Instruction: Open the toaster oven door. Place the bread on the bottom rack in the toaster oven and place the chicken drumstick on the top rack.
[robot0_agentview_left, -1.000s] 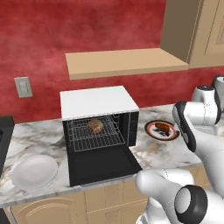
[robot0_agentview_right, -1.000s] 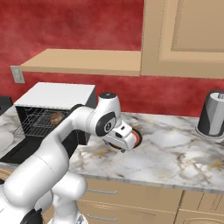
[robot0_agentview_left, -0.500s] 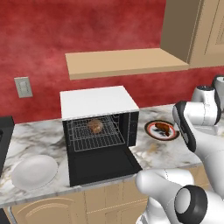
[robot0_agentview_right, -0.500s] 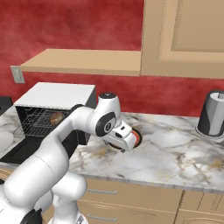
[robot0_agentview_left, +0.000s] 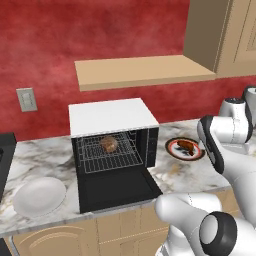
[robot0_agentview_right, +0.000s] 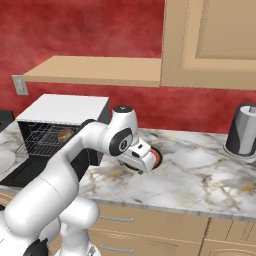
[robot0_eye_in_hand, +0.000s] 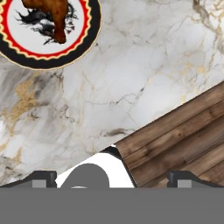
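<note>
We hold our gripper (robot0_eye_in_hand: 112, 177) wide open and empty above the marble counter (robot0_eye_in_hand: 144, 65). Just ahead lies the chicken drumstick (robot0_eye_in_hand: 51, 13) on its plate (robot0_eye_in_hand: 83, 41). Farther off, the toaster oven (robot0_agentview_left: 112, 150) stands open, door (robot0_agentview_left: 117, 189) down, bread (robot0_agentview_left: 108, 143) inside.

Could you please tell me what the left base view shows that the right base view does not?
Left base view alone: the whole empty white plate, the chicken drumstick on its patterned plate. Right base view alone: a paper towel roll on a holder, and the open gripper above that plate. Both: the toaster oven, the bread on its rack, and the wooden shelf.
</note>
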